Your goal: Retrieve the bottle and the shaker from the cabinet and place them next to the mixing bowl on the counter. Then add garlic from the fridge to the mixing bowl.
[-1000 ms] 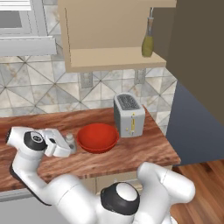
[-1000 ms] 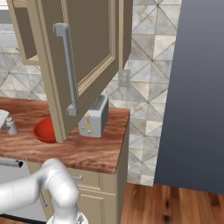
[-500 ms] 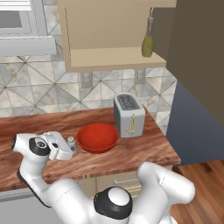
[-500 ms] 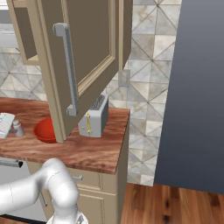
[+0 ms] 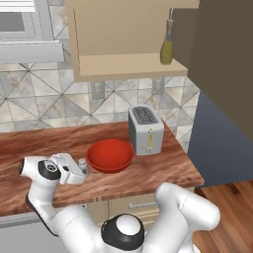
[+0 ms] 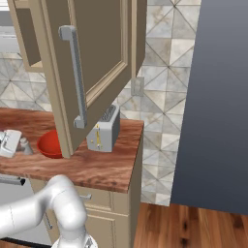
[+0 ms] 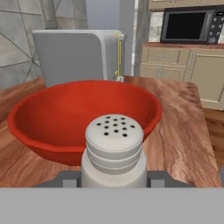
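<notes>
My gripper is shut on the shaker, a small grey cylinder with a rounded perforated cap, held upright just left of the red mixing bowl and low over the counter. In the hand view the shaker stands between my fingertips with the bowl right behind it. From the right base view the shaker is beside the bowl. The olive-yellow bottle stands on the shelf of the open cabinet. The dark fridge stands to the right, shut.
A silver toaster stands right of the bowl near the counter's right end. The open cabinet door hangs over the counter and hides part of the bowl. A microwave sits across the room.
The hand has carried the shaker a little to the right and lower, closer to the bowl's left rim. The grip has not changed.
</notes>
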